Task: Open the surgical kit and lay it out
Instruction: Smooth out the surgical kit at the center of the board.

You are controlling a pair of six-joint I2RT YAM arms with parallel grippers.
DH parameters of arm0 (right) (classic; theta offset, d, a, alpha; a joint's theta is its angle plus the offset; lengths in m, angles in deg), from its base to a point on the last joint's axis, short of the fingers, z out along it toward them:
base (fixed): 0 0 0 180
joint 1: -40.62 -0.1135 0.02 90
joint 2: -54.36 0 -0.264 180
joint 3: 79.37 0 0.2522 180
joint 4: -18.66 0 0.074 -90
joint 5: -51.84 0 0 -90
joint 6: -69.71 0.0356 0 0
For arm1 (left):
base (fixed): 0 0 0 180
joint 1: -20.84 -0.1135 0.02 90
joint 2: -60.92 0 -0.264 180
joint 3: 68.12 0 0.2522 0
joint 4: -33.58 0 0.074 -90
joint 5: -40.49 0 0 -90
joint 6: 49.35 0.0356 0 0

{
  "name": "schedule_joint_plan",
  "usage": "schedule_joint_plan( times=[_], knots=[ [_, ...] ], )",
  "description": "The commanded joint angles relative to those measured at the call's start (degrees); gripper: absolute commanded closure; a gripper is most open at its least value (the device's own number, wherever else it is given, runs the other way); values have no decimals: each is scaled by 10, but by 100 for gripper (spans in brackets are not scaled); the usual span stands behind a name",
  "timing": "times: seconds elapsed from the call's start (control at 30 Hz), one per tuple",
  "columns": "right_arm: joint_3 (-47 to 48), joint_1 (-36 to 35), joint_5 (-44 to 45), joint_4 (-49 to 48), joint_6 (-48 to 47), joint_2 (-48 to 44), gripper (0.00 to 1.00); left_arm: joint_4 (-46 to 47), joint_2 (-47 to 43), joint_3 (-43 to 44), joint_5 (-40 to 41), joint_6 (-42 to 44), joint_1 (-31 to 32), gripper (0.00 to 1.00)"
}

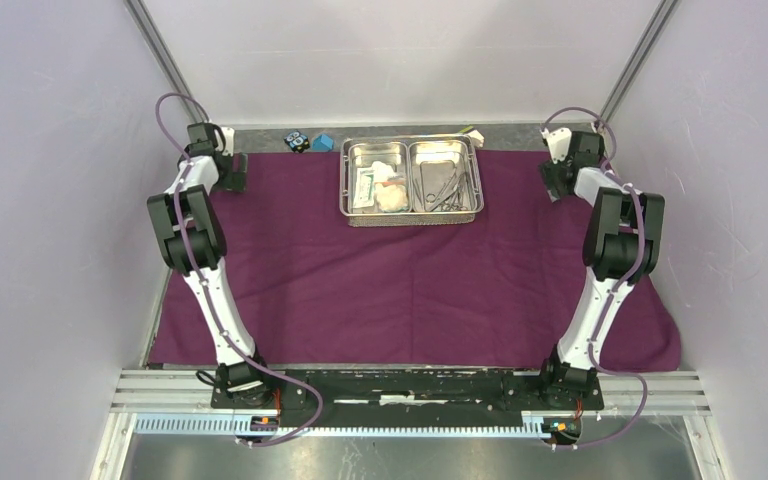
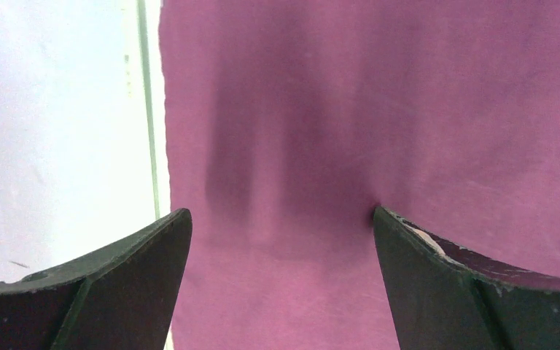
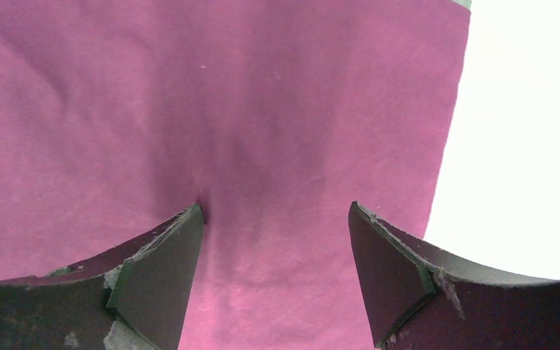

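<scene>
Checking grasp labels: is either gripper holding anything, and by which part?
Nothing held: the left gripper and right gripper both stand open over the purple cloth, which lies flat between their fingers.

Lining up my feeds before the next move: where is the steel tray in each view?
Top external: steel tray at the far centre, on the purple cloth.
Left wrist: not in it.
Right wrist: not in it.
Shared landmark: the purple cloth, in all three.

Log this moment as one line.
cloth spread flat | tray loaded, far edge | left gripper open, far-left corner | right gripper open, far-right corner
</scene>
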Motion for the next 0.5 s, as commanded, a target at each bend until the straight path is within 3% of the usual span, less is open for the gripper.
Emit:
schedule_joint_plan(
  times=[0.0, 0.27, 0.47],
  knots=[
    [23, 16, 38, 37, -21, 23, 20, -9, 34, -19, 83, 66, -32, 1],
    [11, 32, -10, 47, -24, -37, 20, -42, 12, 9, 39, 47, -56, 0],
    [-81, 33, -150, 49, -25, -171, 18, -54, -118, -58, -118, 12, -60, 0]
  ],
)
